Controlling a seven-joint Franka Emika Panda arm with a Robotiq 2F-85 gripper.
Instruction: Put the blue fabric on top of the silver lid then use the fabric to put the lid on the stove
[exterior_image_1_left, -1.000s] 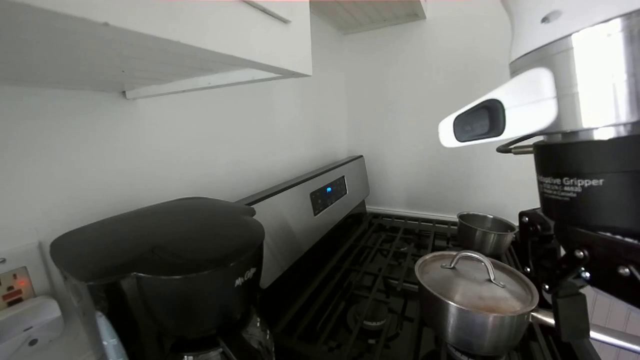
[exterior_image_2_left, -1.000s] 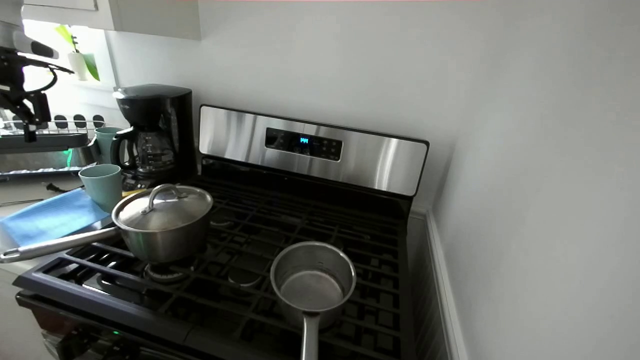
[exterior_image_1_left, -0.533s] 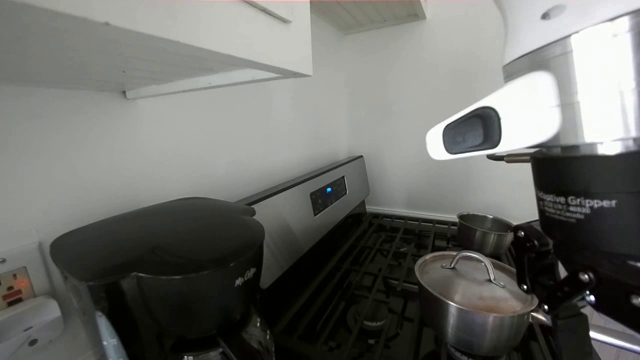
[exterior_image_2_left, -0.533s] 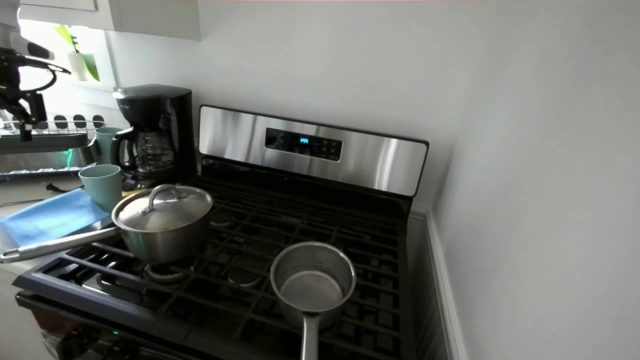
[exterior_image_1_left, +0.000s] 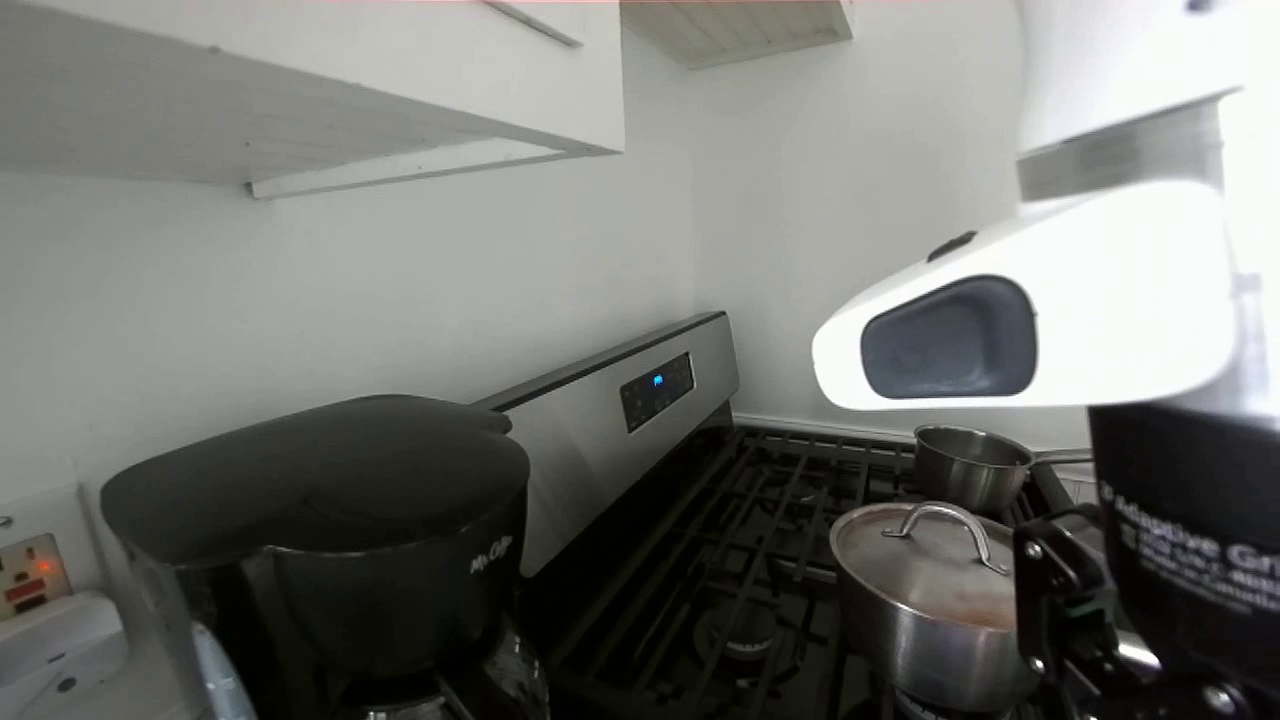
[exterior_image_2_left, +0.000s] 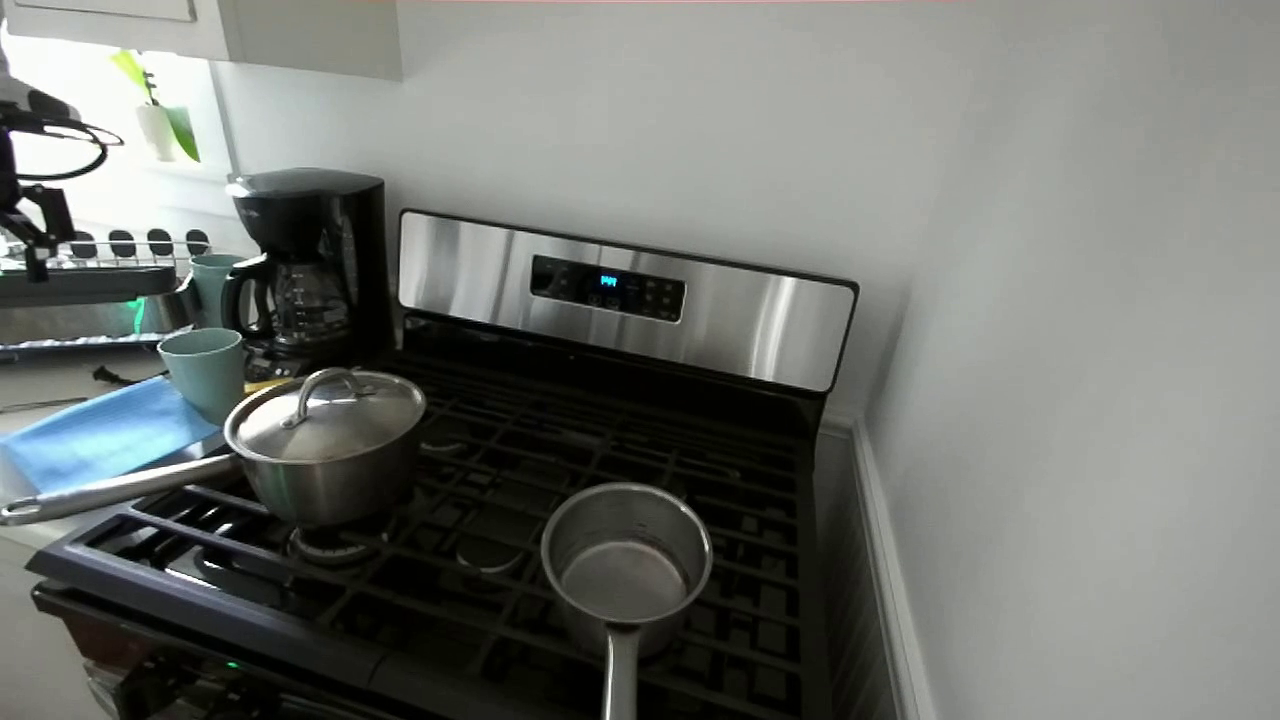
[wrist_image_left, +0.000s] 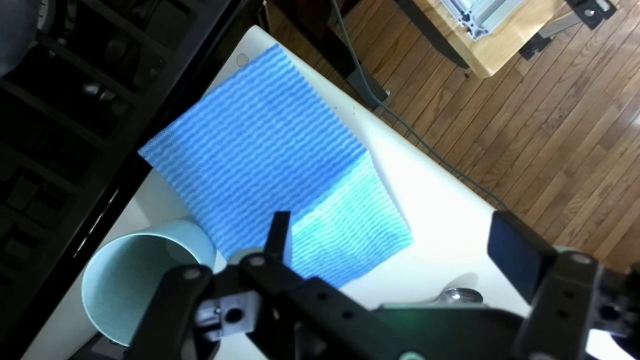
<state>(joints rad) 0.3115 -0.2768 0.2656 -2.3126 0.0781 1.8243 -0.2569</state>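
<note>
The blue fabric (wrist_image_left: 262, 145) is spread on a counter (wrist_image_left: 430, 220) beside the stove (exterior_image_2_left: 430, 590), where a pot (exterior_image_2_left: 320, 495) is covered by the silver lid (exterior_image_2_left: 350, 425). The gripper (wrist_image_left: 390, 230) is parted wide, nothing grasped. Fabric pickup seems in hand; centring, descent and a pinch are needed.

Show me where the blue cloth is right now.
In the wrist view, the blue cloth lies just left of centre on the white counter, with the stove to its left and the teal cup beside its lower-left edge.
</note>
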